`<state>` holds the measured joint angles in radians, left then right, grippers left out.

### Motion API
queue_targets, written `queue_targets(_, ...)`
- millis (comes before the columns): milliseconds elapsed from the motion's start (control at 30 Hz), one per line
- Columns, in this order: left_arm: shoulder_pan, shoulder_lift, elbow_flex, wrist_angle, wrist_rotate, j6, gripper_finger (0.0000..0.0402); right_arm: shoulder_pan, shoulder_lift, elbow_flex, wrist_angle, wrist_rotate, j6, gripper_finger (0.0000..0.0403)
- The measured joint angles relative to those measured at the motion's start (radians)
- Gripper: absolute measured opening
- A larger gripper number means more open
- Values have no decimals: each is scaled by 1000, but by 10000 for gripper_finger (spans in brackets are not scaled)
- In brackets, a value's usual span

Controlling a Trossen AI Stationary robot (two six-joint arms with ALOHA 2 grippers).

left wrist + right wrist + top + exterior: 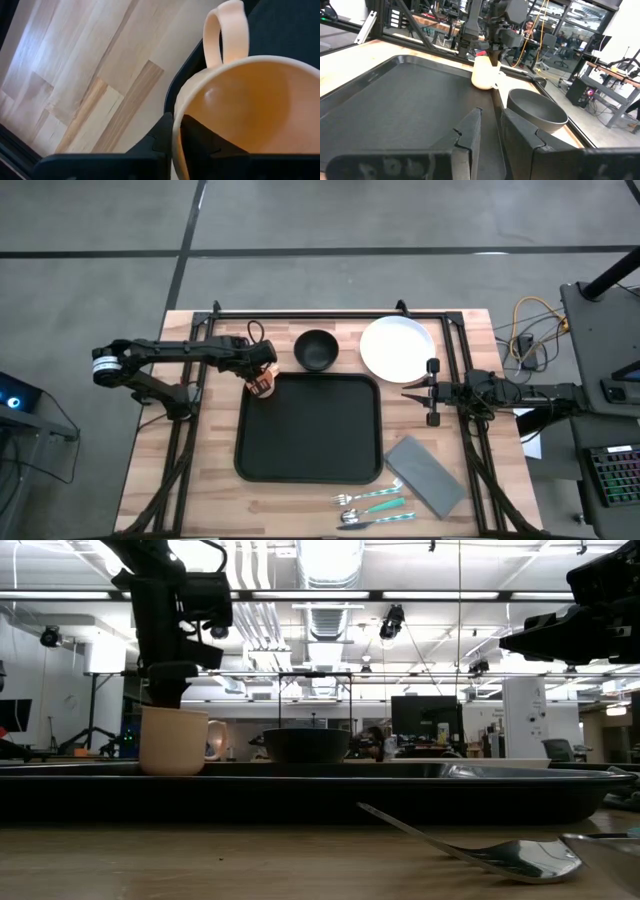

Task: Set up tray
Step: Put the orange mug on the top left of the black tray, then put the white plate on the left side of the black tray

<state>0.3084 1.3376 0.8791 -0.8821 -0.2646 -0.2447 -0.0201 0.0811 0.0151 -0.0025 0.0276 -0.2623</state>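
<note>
A cream mug (pixel 263 384) with a loop handle stands upright at the far left corner of the large black tray (pixel 310 440). My left gripper (pixel 258 376) reaches in from the table's left and is shut on the mug's rim. The low view shows it coming down onto the mug (pixel 173 740). Whether the mug's base rests on the tray I cannot tell. My right gripper (pixel 408 391) hovers by the tray's right rim and points left. Its fingers are open by a narrow gap (pixel 492 130) and touch nothing. My left gripper pinches the mug's rim (pixel 175 145) beside the handle (pixel 227 30). One finger (pixel 162 137) is outside the wall and one finger (pixel 200 140) is inside the cup. It comes from above, pointing down. The mug stays upright below it.
A black bowl (pixel 316 350) and a white plate (pixel 397 347) sit beyond the tray's far rim. A grey napkin (pixel 426 476) lies right of the tray's near right corner. Teal-handled cutlery (pixel 375 506) lies near the table's near edge. A spoon (pixel 500 855) shows close in the low view.
</note>
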Motion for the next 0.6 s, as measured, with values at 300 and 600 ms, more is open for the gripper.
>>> queue_targets(300, 0, 0, -13, 0, -4, 0, 143, 0, 0, 0, 0, 0, 0, 68)
queue_targets(600, 0, 0, -13, 1, -5, 1, 252, 0, 0, 0, 0, 0, 0, 68)
